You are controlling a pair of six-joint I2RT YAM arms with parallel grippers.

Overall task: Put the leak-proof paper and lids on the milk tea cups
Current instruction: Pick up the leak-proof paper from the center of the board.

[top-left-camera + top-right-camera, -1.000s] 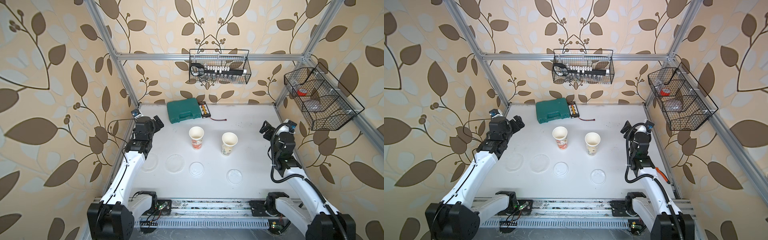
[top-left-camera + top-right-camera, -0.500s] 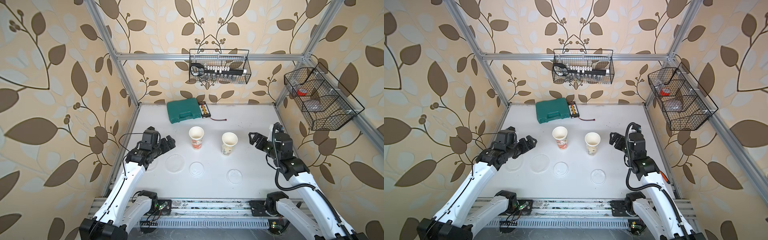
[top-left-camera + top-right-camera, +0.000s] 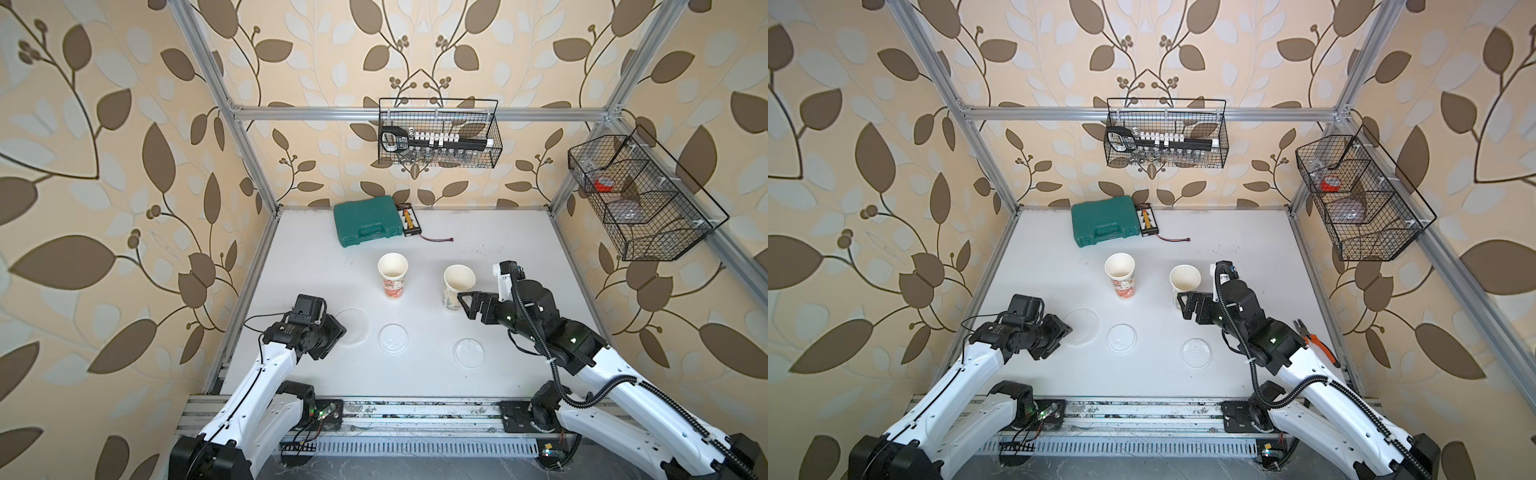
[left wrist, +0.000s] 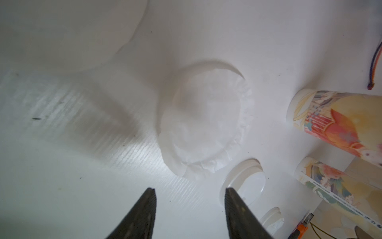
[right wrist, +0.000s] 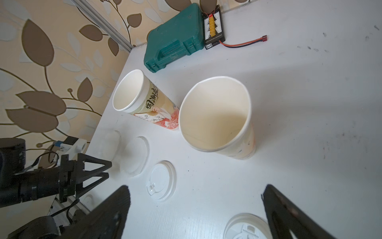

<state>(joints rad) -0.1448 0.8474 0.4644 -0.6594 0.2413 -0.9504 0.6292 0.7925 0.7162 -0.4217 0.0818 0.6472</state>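
Two milk tea cups stand upright mid-table in both top views: the red-orange one (image 3: 392,277) and, to its right, the green-beige one (image 3: 458,287). A round leak-proof paper (image 3: 356,325) lies flat to their front left. My left gripper (image 3: 340,332) is low at its near edge. In the left wrist view the paper (image 4: 204,126) lies just beyond the left gripper (image 4: 189,190), whose jaws are open with nothing between them. Another film (image 4: 78,31) lies further off. My right gripper (image 3: 467,305) is wide open by the green-beige cup (image 5: 217,115).
Two white plastic lids (image 3: 392,338) (image 3: 468,352) lie in front of the cups. A green tool case (image 3: 368,220) and a small board with a red wire are at the back. Orange-handled pliers (image 3: 1316,345) lie at the right edge. Wire baskets hang on the walls.
Both arms came down and inward from the sides. My left gripper dropped to the paper's edge and its jaws narrowed. My right gripper moved up to the green-beige cup, still wide open.
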